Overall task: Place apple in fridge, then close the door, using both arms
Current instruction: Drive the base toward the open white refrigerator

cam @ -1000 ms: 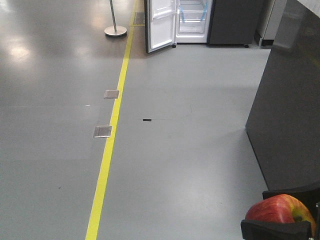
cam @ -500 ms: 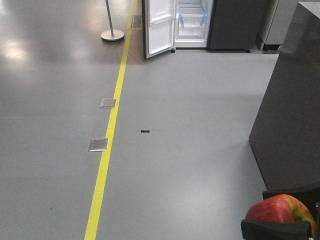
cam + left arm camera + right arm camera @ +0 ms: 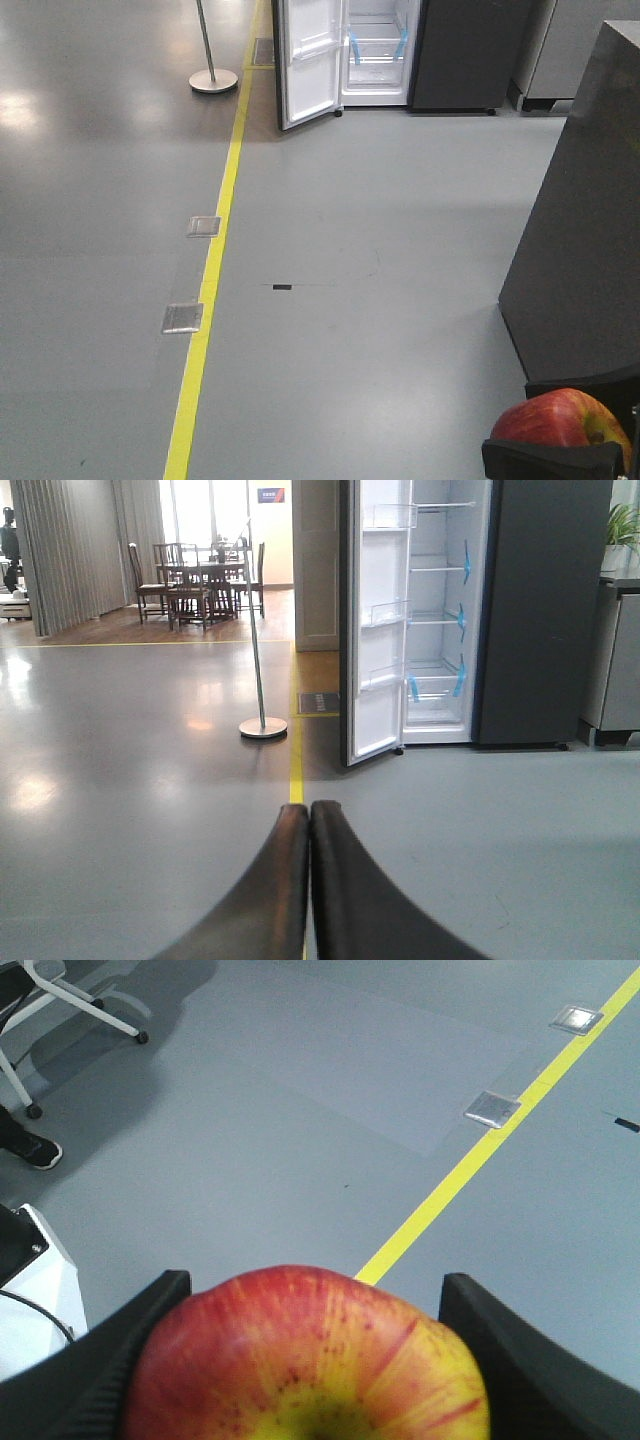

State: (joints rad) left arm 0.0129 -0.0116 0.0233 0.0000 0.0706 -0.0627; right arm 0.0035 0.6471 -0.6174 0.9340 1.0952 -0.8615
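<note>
The red apple, yellow-green round its dimple, sits between the black jaws of my right gripper, which is shut on it. In the front view the apple shows at the bottom right corner. The fridge stands far ahead across the floor with its white inside and blue-taped shelves showing. Its door is swung open to the left. In the left wrist view, the fridge and the door are straight ahead. My left gripper is shut with nothing between its fingers.
A yellow floor line runs toward the fridge, with two metal floor plates beside it. A post on a round base stands left of the door. A dark grey cabinet rises close on the right. An office chair stands behind.
The floor plates and line have slid down the front view and the fridge door has come lower and leftward, so the base has rolled forward. The apple stays held in the right gripper.
</note>
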